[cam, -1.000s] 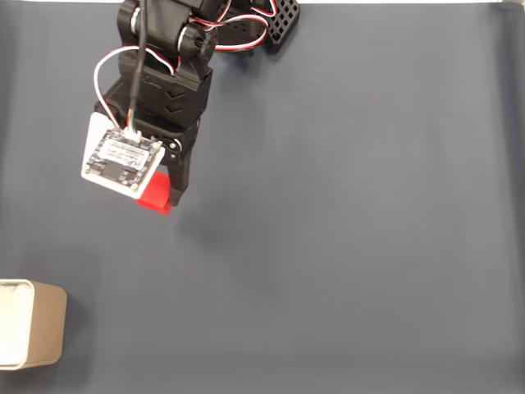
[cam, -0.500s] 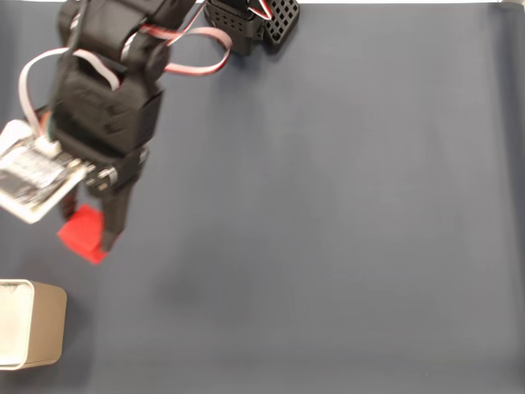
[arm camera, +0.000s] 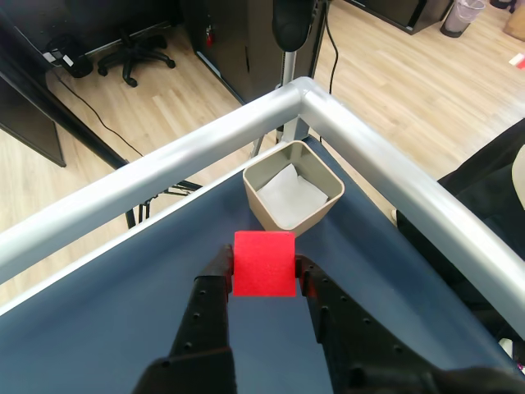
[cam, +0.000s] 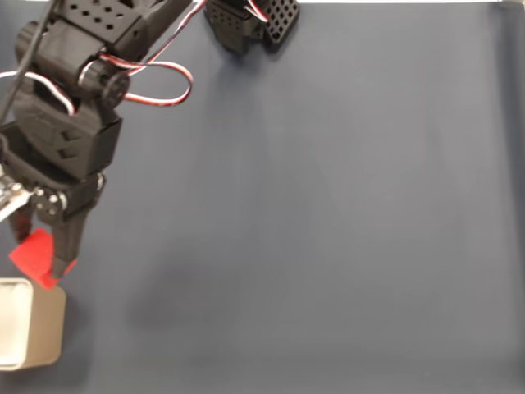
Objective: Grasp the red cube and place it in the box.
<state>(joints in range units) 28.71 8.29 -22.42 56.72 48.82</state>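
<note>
Open mat right of the box (cam: 37,328) — unobstructed.

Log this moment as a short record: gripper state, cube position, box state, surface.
gripper: gripper shut on the red cube, a black finger pressed to each side
red cube: red cube held off the surface, just short of the box in the wrist view; in the fixed view it sits right by the box's upper edge
box: box upright, open, nothing in it but its white lining, near the table's corner
surface: dark blue cloth, metal rail along the edge
</note>
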